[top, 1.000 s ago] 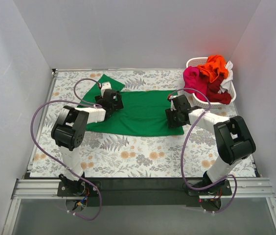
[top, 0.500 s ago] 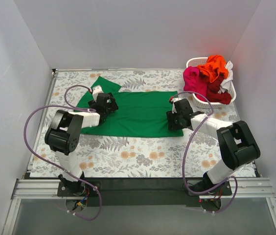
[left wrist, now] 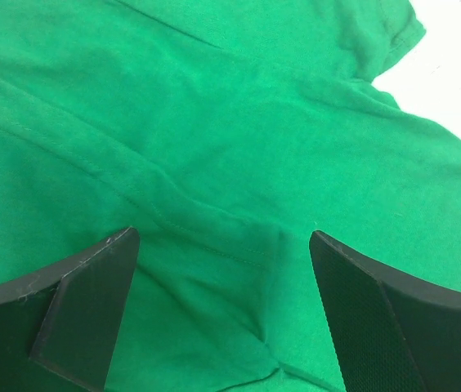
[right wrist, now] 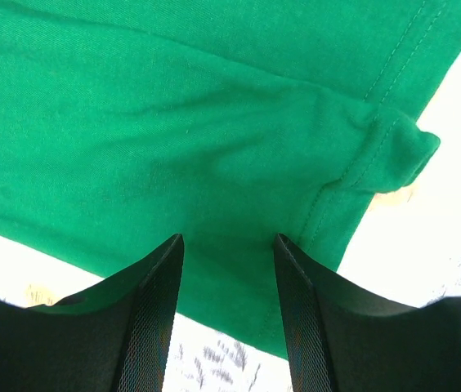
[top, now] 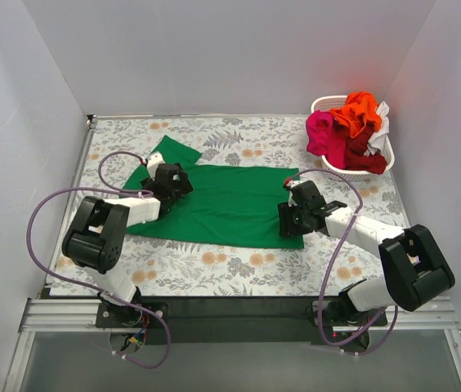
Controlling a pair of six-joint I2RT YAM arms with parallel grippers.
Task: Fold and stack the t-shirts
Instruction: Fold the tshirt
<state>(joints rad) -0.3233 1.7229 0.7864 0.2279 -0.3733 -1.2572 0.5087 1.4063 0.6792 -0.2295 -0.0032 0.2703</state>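
Left pincer (top: 172, 180): Its jaws are wide apart and hold nothing. It points down at the left end of the green shirt (top: 230, 200).
Why it is there: I think it is there to grab this end, so both ends can be lifted at once.
Shirt from left pincer: The cloth is right under the jaws, with little wrinkles between them. A sleeve (top: 173, 151) sticks out at 12 o'clock. The rest of the shirt runs off to 3 o'clock.
Green shirt: It lies in the middle of the table (top: 214, 261), long side going left to right. It is partly folded already.
Right pincer (top: 290, 219): Its jaws are partly apart, with the cloth lying under the gap. I do not see it pinching.
Shirt from right pincer: The hem is right below it. A corner of the hem curls up at 2 o'clock in the wrist view. Most of the shirt is off at 9 o'clock.
Why both ends: One pincer at each end can keep the shirt flat and straight for a fold, I think.
Basket (top: 320, 103): It sits at 1 o'clock on the table, well apart from the green shirt.
Other shirts (top: 357, 110): Orange, pink, dark red and white ones are piled in the basket, waiting.
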